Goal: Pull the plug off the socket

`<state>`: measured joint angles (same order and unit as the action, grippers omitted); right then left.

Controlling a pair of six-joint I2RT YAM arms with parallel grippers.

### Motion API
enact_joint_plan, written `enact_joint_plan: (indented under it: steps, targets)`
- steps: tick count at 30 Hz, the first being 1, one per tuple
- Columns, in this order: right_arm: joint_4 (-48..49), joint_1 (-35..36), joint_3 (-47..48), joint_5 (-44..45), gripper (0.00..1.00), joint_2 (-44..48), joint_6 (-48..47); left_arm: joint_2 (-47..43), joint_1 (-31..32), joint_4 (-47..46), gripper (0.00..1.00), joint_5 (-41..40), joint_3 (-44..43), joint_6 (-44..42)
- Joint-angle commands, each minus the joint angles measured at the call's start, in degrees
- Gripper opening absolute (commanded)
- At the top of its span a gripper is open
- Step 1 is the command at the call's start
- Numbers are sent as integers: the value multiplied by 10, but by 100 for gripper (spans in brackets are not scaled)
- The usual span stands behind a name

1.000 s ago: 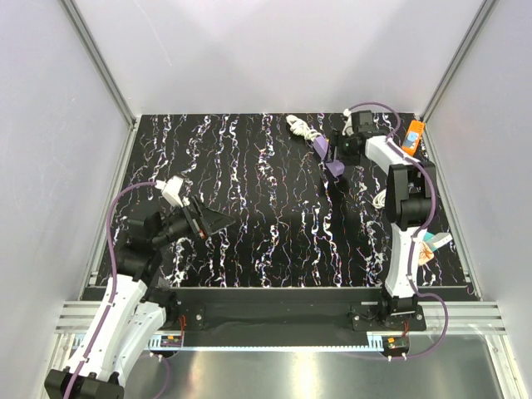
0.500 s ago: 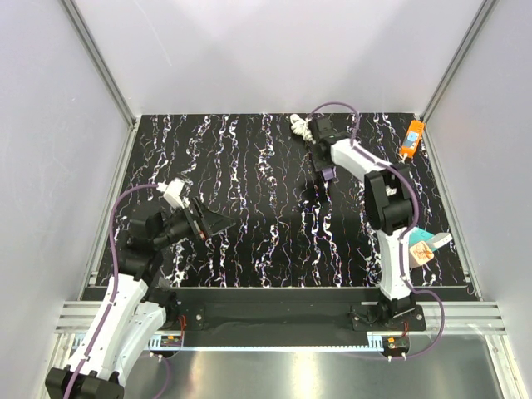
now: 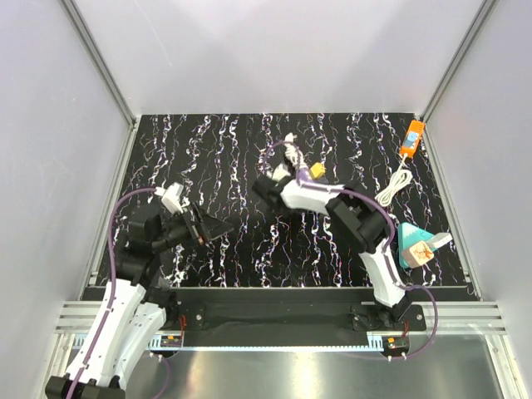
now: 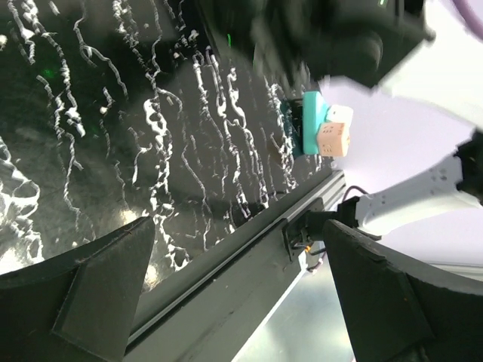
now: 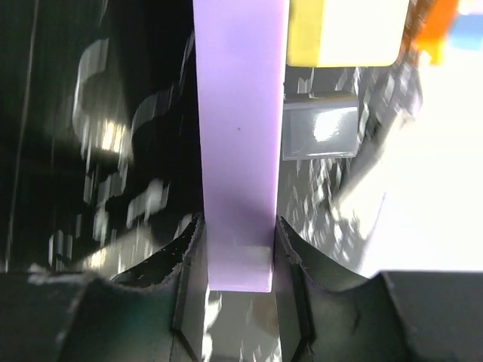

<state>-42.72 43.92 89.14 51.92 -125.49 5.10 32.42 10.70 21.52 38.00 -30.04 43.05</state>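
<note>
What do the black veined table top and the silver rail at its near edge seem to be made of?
Black veined table top: glossy marble-patterned laminate or film, perhaps; it mirrors light. Silver rail: likely matte aluminium profile, pale grey with lengthwise grooves.

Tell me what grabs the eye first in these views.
The right arm lies folded low across the middle of the black marbled table, a small yellow block close beside it. The right wrist view shows that block next to a purple block. An orange device sits at the far right corner trailing a white cord, and a teal and wood block lies near the right edge.
</note>
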Motion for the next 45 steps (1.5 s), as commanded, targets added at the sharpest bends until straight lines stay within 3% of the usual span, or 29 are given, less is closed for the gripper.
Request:
enact_joint_plan:
  steps: [1,7,10,11,13,17,19,23,35,40,45]
  targets:
    - [-95,39,-52,12,0,17,90,-21,-4,39,99,-23,-40,-29]
    - [-204,137,-64,26,2,-5,207,-48,-5,66,99,-51,-52,-28]
    - [-227,175,-66,17,15,-14,258,-61,-5,77,99,-54,-56,-25]
    - [-227,183,-68,12,25,-16,270,-64,-5,81,99,-57,-57,-25]
    - [-226,195,-67,5,34,-22,276,-74,-5,93,99,-57,-61,-25]
    - [-221,201,-64,-7,46,-16,277,-89,-5,113,99,-61,-70,-25]
    - [-214,207,-63,-20,65,-7,273,-97,-5,128,99,-64,-74,-26]
    - [-195,215,-72,-50,78,6,257,-106,-5,145,99,-70,-85,-24]
    - [-130,230,-114,-107,82,117,264,-150,-5,187,99,-88,-101,-10]
    - [-102,219,-137,-148,91,215,276,-125,-5,186,98,-94,-102,-16]
    - [-66,150,-202,-219,97,369,306,-64,4,158,94,-122,-107,-10]
